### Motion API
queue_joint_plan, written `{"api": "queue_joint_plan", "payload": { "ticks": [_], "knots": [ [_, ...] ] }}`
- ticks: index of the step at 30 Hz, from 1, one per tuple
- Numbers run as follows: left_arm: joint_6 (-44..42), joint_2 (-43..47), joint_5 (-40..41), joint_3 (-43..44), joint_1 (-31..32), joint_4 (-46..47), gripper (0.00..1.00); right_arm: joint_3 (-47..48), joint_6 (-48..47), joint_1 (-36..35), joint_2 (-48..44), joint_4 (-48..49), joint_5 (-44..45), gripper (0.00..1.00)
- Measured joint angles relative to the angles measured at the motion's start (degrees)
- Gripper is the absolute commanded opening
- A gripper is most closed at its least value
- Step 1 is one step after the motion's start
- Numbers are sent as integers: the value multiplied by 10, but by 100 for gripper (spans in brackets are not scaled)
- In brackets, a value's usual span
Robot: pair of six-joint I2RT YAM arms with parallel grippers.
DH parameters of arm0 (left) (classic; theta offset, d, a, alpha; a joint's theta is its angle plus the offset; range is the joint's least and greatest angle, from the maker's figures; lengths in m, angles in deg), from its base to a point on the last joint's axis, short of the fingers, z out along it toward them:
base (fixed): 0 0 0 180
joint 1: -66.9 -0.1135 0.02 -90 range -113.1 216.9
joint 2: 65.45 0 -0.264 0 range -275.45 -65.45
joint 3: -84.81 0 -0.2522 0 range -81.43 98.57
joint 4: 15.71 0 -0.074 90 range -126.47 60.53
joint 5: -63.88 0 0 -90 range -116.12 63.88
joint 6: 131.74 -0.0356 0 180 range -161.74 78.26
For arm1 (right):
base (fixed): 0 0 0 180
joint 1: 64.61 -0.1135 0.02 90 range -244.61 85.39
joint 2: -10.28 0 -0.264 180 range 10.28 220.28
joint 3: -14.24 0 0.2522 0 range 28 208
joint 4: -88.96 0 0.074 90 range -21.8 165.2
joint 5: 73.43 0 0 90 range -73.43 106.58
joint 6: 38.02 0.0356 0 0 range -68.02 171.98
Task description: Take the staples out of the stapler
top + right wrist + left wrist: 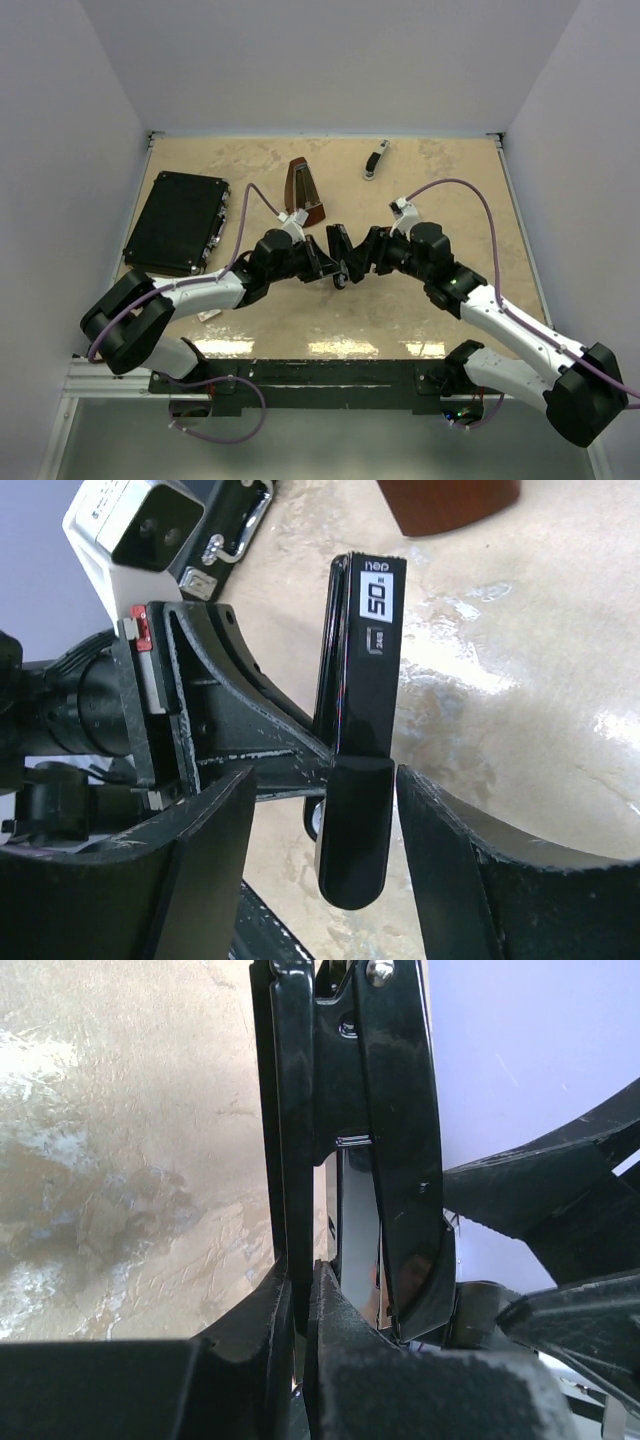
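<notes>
Stapler (362,700) held up at mid-table (450,180), caught between the two arms, just on the near side of the brown metronome (305,190). The left gripper (300,1278) is clamped tight on the thin lower bar, fingers pinched right in. The right gripper (325,780) is spread wide, one finger either side of the glossy top arm, gripping nothing I can see, though one finger looks very close to contact. My read is that it's light and rigid, but that polished black shell looks slick. The hold belongs on the flat sides of the top arm, near its end, to swing it off the base, and I'd expect a sprung hinge to push back. No staples in sight: the silver channel shows only as a sliver, and from overhead the wrists bury the stapler. A small black-and-silver item (375,160) at the far edge is too small to name.
</notes>
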Motion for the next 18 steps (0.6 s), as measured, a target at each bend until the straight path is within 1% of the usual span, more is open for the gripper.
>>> {"api": "queue_joint_plan", "payload": {
  "ticks": [5, 8, 9, 11, 12, 14, 17, 18],
  "knots": [
    [0, 15, 13, 0, 1, -10, 0, -42, 4, 0, -4, 49, -21, 64],
    [0, 15, 20, 0, 1, -12, 0, -59, 6, 0, 14, 61, -36, 59],
    [0, 16, 21, 0, 1, -13, 0, -62, 6, 0, 18, 63, -39, 48],
    [1, 17, 24, -1, 1, -13, 0, -69, 7, 0, 19, 67, -43, 35],
    [0, 19, 27, -1, 1, -14, 0, -72, 11, 0, 17, 72, -46, 24],
    [1, 25, 34, -2, 1, -17, 0, -73, 19, -3, 7, 76, -42, 17],
    [-12, 48, 41, -3, 3, -35, 0, -72, 25, -4, -20, 66, -35, 11],
    [-22, 57, 45, -3, 4, -46, 0, -72, 27, -5, -29, 60, -32, 11]
  ]
}}
